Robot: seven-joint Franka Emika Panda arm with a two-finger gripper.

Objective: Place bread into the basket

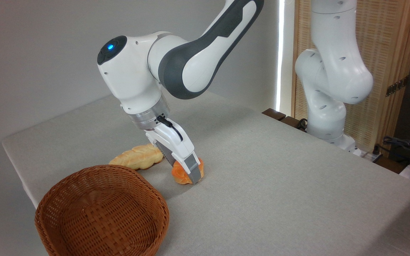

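Observation:
The bread [179,175], a small orange knotted bun, rests on the grey tablecloth near the middle of the table. My gripper [187,171] reaches down onto it at a slant, its fingers on either side of the bun and wide open. The near finger [195,170] covers part of the bun, and the far finger is mostly hidden behind it. The basket [84,177], round brown wicker with low walls, stands at the front left corner, a short way left of and nearer than the bun, with nothing in it.
A pale-yellow braided loaf [137,156] lies just left of my gripper, behind the basket. The arm's white base [327,117] stands at the table's far right edge. Cables [404,145] lie beyond it. The table edge runs close to the basket's left side.

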